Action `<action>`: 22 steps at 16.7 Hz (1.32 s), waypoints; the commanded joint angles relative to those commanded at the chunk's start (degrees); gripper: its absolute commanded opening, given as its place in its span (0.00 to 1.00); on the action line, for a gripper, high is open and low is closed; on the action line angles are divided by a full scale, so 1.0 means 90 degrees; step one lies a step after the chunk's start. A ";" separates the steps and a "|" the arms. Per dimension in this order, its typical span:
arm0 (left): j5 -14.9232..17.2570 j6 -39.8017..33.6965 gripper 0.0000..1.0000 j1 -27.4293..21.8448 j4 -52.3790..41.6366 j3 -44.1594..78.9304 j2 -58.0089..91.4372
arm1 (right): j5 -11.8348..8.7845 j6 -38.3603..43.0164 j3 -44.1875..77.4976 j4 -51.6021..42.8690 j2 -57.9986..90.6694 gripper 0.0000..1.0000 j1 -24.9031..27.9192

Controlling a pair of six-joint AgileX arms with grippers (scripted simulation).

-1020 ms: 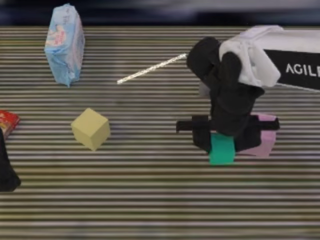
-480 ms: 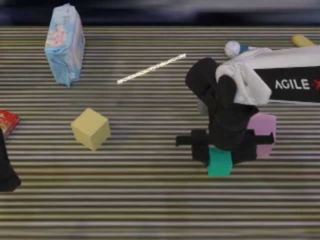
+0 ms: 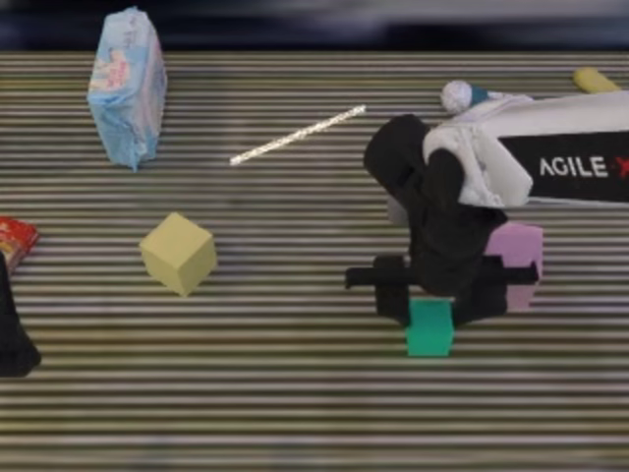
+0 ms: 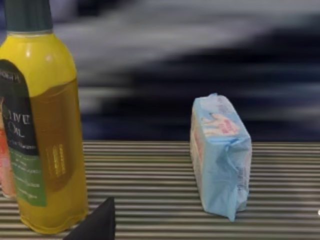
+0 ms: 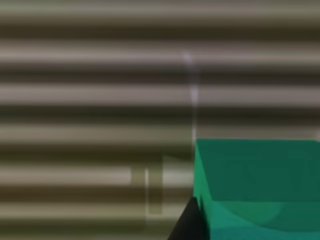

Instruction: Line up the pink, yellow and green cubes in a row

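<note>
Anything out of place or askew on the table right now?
Nothing spilled or damaged. The yellow cube sits turned at an angle, far to the left of the pink cube and green cube, so no row yet. The right gripper is over the green cube; the left gripper is parked at the left edge.

My small green cube (image 3: 429, 328) sits just beside the larger pink cube (image 3: 521, 246); the mustard-yellow cube (image 3: 178, 253) lies well apart, toward the counter's left.

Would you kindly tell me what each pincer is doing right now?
Right pincer: over the green cube beside the pink cube; grip cannot be told.
Left pincer: parked at the table's left edge; state cannot be told.
</note>
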 joint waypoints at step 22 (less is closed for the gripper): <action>0.0000 0.0000 1.00 0.0000 0.0000 0.0000 0.0000 | -0.0005 0.0002 0.0883 -0.1524 -0.0635 1.00 0.0059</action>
